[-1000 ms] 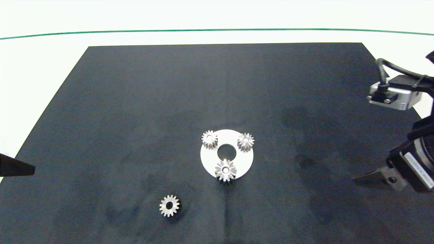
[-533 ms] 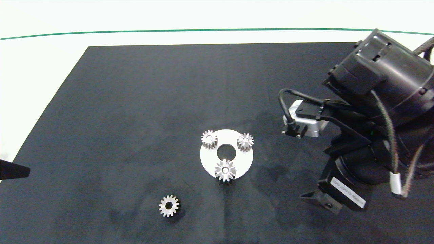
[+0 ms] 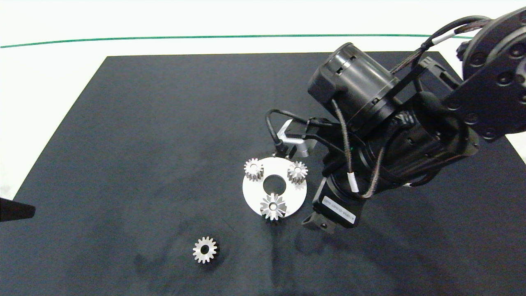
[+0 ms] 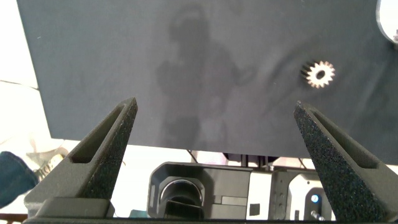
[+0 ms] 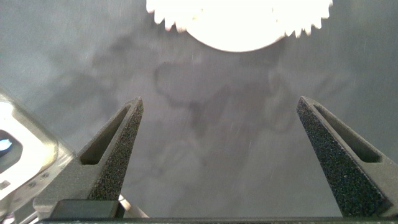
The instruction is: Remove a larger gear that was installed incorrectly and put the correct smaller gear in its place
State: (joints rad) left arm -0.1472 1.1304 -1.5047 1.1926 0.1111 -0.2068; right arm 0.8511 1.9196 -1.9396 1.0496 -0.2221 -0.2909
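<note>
The right gripper (image 5: 217, 162) is hanging over the mat (image 3: 144, 123) with fingers spread wide and nothing between them, just beside the white disc (image 3: 250, 193). On the disc's near edge the larger gear (image 3: 273, 206) is sitting. To lift it cleanly, the fingers should probably straddle its flared teeth squarely and pull straight up. The right arm is reaching in steeply from the far right. The smaller gear (image 3: 204, 249) is lying loose on the mat. The left gripper (image 4: 217, 155), also spread and empty, is idling at the mat's left edge.

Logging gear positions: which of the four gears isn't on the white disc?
The smaller gear lies alone on the black mat; the other three sit on the white disc.
</note>
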